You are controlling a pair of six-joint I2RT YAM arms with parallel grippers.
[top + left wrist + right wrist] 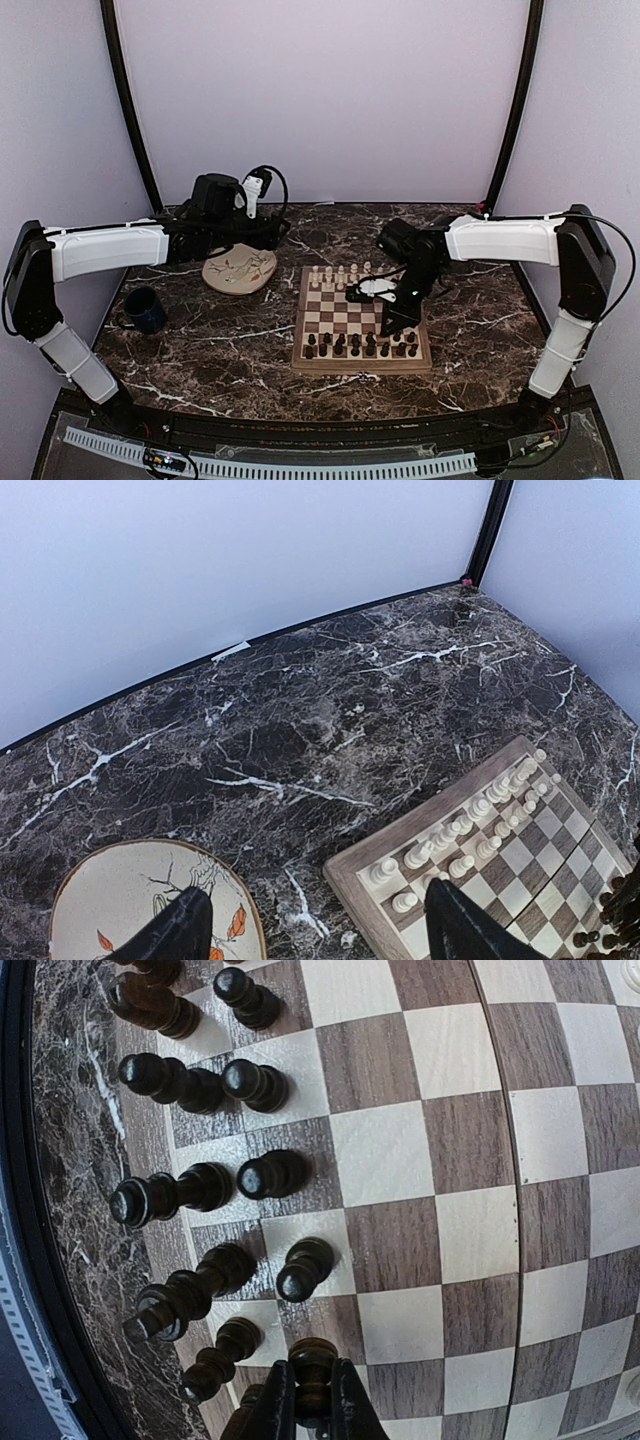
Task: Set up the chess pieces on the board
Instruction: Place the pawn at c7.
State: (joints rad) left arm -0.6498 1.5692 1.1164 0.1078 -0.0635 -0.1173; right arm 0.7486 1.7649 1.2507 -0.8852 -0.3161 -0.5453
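The board [360, 322] lies on the marble table, with pale pieces [340, 273] along its far rows and dark pieces [358, 346] along its near rows. My right gripper [400, 318] is over the board's near right part. In the right wrist view it [311, 1400] is shut on a dark pawn [312, 1358], held among the other dark pieces [200, 1188]. My left gripper [248, 200] is raised at the back left, open and empty; its view shows its fingertips [185, 925] over the plate and the board's pale corner [455, 850].
A round cream plate [240, 269] with an orange drawing lies left of the board. A dark blue mug [145, 309] stands at the far left. The booth's walls close in the back and both sides of the table.
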